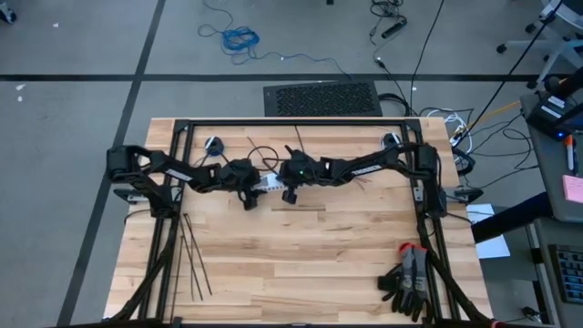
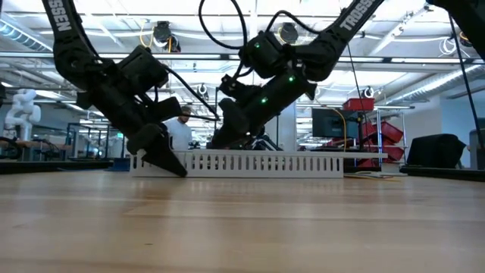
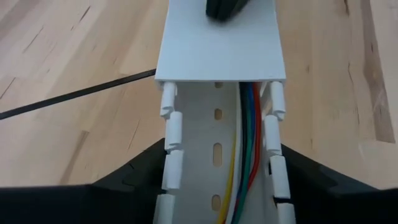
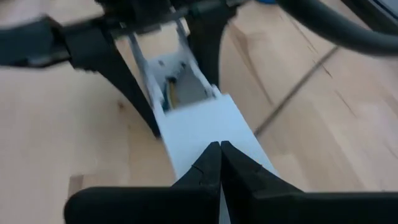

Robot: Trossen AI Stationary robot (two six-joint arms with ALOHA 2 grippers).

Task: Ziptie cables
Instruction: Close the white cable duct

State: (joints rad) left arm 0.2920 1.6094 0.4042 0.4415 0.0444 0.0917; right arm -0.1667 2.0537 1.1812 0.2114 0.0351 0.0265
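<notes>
A white slotted duct (image 3: 217, 130) lies on the table between my two arms, its flat cover (image 3: 221, 43) over the farther part. Red, blue, green and yellow cables (image 3: 247, 155) run along inside the uncovered part. My left gripper (image 3: 221, 158) straddles the duct's uncovered end (image 1: 260, 185). My right gripper (image 4: 219, 144) is shut, with its tips on the cover. One black ziptie (image 3: 74, 94) lies on the wood beside the duct. Several more zipties (image 1: 193, 255) lie near the table's left front. My left gripper takes the duct's uncovered end between its two fingers, one against each slotted side wall (image 3: 171, 168). The fingers slant down and point along the duct, which lies flat on the table. My right gripper presses its shut fingertips (image 4: 214, 163) on the cover's flat top (image 4: 199, 127), slanting down from the table's right.
A pair of black and red gloves (image 1: 410, 281) lies at the table's near right corner. A black frame (image 1: 291, 123) runs along the far edge and both sides. Bare wood stretches across the near half of the table.
</notes>
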